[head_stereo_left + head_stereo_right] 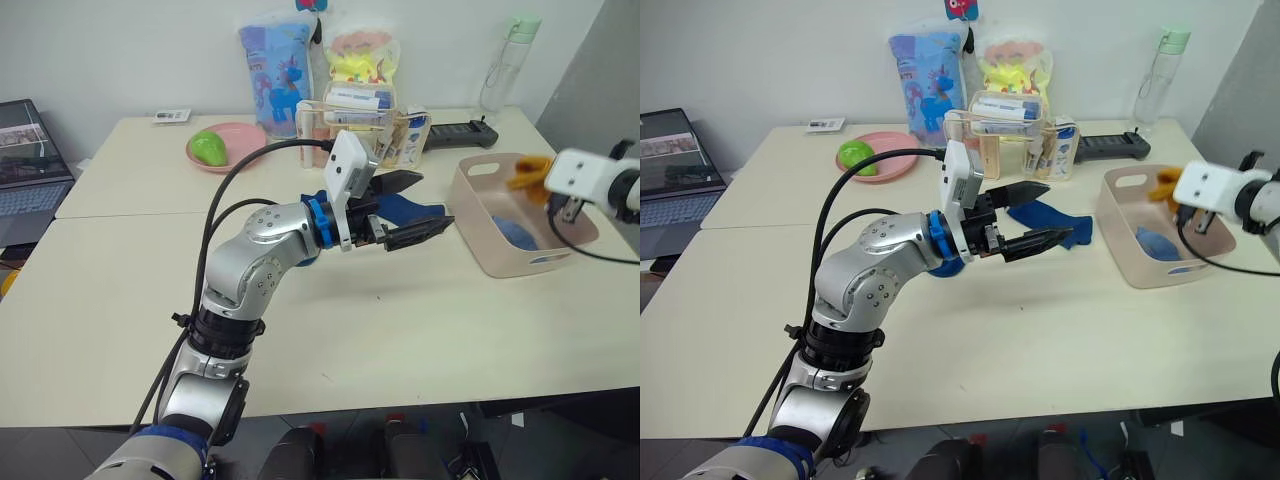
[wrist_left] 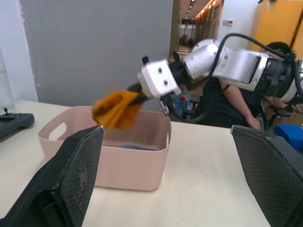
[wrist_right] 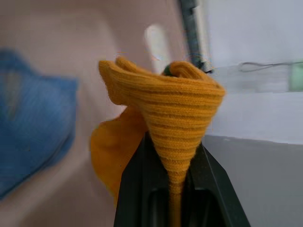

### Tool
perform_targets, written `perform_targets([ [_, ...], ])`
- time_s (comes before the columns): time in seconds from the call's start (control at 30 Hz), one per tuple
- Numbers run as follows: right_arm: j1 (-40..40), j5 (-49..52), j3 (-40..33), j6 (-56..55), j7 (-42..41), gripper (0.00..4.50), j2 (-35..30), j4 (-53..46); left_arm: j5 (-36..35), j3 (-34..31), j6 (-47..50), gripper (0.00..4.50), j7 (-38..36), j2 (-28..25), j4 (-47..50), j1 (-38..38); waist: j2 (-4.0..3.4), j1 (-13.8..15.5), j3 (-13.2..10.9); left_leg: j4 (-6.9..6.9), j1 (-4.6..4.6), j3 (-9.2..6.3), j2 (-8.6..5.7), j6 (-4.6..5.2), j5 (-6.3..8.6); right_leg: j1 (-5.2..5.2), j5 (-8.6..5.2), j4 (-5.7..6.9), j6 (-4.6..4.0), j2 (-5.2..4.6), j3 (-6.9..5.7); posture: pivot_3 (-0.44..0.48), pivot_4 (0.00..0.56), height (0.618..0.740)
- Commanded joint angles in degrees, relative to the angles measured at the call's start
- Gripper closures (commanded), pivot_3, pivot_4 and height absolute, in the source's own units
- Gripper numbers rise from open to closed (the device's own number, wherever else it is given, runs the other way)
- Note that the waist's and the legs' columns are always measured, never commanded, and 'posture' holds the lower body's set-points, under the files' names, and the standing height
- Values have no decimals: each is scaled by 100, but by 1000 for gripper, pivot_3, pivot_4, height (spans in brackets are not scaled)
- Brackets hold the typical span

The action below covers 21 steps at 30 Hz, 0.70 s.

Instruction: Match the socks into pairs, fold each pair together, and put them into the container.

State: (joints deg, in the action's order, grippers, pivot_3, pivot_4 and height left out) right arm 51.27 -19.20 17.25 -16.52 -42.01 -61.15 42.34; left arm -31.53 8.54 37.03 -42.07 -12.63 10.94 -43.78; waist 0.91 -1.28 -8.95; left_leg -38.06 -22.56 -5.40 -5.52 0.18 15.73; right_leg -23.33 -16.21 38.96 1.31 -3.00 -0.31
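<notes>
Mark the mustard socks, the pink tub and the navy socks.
mustard socks [image 3: 175,123], right wrist view, the bunched knit above the fingers.
pink tub [image 1: 478,232], left eye view, near side wall.
navy socks [image 1: 1052,218], right eye view, mid cloth.

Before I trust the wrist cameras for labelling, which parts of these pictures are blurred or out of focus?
Left wrist view: the mustard socks are motion-smeared, while the container reads fairly sharp. Right wrist view: the mustard knit is crisp, but the light blue sock and the tub behind are out of focus.

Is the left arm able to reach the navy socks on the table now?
Probably yes: the left claw is open and hovers well above the navy socks, with nothing between them.
</notes>
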Motion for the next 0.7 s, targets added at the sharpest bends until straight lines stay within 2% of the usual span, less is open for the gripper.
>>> perform_targets([
  [0.03,455,-457,114,-633,193,4500,27,466,-25,47,-11,15,40,26,331,52,-2,-9,-1,1,0,-1,0,0,0,0,0,-1,0,0,-1,0,150,740],
  [0.17,685,-702,328,-957,-106,4500,234,1021,-33,113,66,15,71,-7,523,199,0,-15,-2,2,1,-3,1,-1,0,0,0,-2,0,1,-2,0,150,740],
  [0.4,895,-626,302,-1067,-877,4500,401,1431,34,120,63,15,49,-125,523,220,-1,-13,-2,-1,0,-3,-1,-1,0,1,0,-3,0,0,-2,0,150,740],
  [0.7,1290,-416,192,-981,-1843,1583,460,1639,129,101,-60,0,-62,-170,309,145,-2,-13,-2,-2,1,-4,0,-2,0,1,0,-2,-1,0,-3,0,150,740],
])
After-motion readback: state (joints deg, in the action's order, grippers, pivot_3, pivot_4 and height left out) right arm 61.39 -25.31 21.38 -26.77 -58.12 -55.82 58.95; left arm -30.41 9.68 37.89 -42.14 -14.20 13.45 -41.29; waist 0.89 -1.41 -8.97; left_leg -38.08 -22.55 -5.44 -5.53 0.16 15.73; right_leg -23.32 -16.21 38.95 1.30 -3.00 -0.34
